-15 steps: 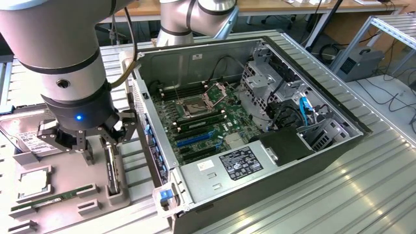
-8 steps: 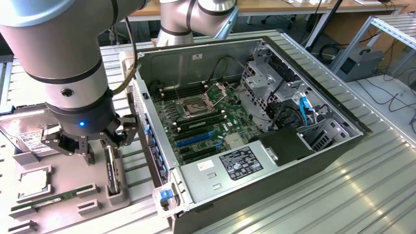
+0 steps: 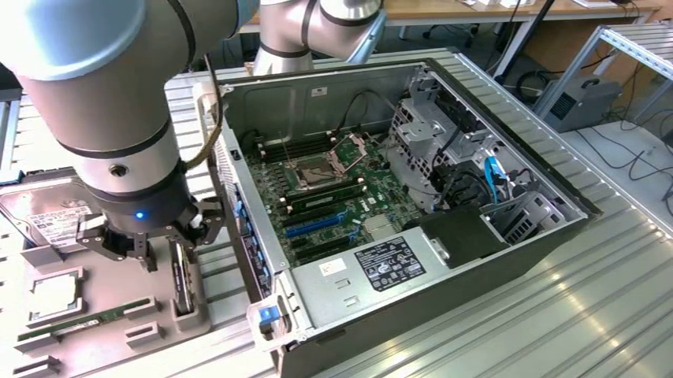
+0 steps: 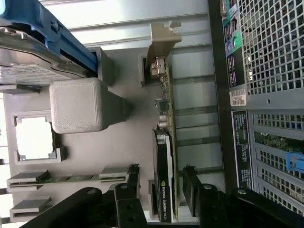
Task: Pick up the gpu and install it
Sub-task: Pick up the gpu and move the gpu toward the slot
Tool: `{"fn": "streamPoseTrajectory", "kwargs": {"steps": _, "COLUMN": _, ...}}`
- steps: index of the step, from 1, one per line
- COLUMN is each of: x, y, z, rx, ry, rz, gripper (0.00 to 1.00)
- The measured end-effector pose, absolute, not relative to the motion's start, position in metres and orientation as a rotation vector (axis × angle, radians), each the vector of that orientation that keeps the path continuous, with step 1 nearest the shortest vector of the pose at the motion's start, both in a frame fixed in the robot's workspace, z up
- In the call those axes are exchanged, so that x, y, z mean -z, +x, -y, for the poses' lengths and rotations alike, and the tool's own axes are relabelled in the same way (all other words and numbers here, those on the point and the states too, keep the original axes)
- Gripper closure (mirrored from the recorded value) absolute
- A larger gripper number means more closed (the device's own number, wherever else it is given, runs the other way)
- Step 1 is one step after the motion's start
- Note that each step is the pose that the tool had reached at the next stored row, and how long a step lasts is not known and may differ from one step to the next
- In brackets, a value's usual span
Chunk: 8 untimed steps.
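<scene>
exterior view: the task is at its first step. the gpu (image 3: pixel 184 282) has not been lifted; it stands on edge in a slot of the grey tray (image 3: pixel 116 283) on the worktop (image 3: pixel 547 315), just beside the open computer case (image 3: pixel 442 236), on the exterior view's left. the gripper (image 3: pixel 169 250) hangs low right over the card's upper edge. inside the case, the blue expansion slots (image 3: pixel 315 226) on the motherboard (image 3: pixel 331 185) hold no card, so the whole install is left to do. a hard drive (image 3: pixel 53 224), a cpu (image 3: pixel 53 295) and a ram stick (image 3: pixel 79 323) also lie in the tray.

wrist view: the gripper (image 4: pixel 160 173) straddles the gpu (image 4: pixel 166 156). its jaws are open, one dark finger on each side of the card with a gap showing on both sides, and they have hold of nothing (i judge the grasp is lined up but not yet made). the card is thin and flat, seen edge-on: a green circuit board with a black face that carries a printed logo, and small components along the bare green stretch. its pale metal bracket (image 4: pixel 164 38) sits at the end far from the gripper, seated in a tray notch. the case's perforated rear panel (image 4: pixel 270 52) runs alongside, near the card but apart from it.
</scene>
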State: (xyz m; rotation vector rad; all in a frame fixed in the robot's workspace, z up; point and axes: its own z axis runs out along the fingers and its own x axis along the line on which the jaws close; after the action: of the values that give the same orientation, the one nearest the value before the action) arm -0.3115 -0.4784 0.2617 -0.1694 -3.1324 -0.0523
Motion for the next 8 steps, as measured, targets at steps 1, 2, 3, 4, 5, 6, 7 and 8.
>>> {"fn": "streamPoseTrajectory", "kwargs": {"steps": 1, "x": -0.260, "y": -0.311, "z": 0.478, "rx": 0.052, "ry": -0.169, "rz": 3.133, "gripper": 0.51}}
{"fn": "streamPoseTrajectory", "kwargs": {"steps": 2, "x": -0.260, "y": -0.311, "z": 0.478, "rx": 0.052, "ry": -0.169, "rz": 3.132, "gripper": 0.51}}
{"fn": "streamPoseTrajectory", "kwargs": {"steps": 3, "x": -0.259, "y": -0.311, "z": 0.478, "rx": 0.052, "ry": -0.169, "rz": 3.132, "gripper": 0.51}}
{"fn": "streamPoseTrajectory", "kwargs": {"steps": 4, "x": -0.253, "y": -0.311, "z": 0.478, "rx": 0.052, "ry": -0.169, "rz": 3.132, "gripper": 0.51}}
{"fn": "streamPoseTrajectory", "kwargs": {"steps": 5, "x": -0.251, "y": -0.311, "z": 0.478, "rx": 0.052, "ry": -0.169, "rz": 3.132, "gripper": 0.51}}
{"fn": "streamPoseTrajectory", "kwargs": {"steps": 6, "x": -0.250, "y": -0.311, "z": 0.478, "rx": 0.052, "ry": -0.169, "rz": 3.132, "gripper": 0.51}}
{"fn": "streamPoseTrajectory", "kwargs": {"steps": 7, "x": -0.247, "y": -0.310, "z": 0.476, "rx": 0.052, "ry": -0.169, "rz": 3.132, "gripper": 0.51}}
{"fn": "streamPoseTrajectory", "kwargs": {"steps": 8, "x": -0.244, "y": -0.311, "z": 0.472, "rx": 0.052, "ry": -0.169, "rz": 3.132, "gripper": 0.51}}
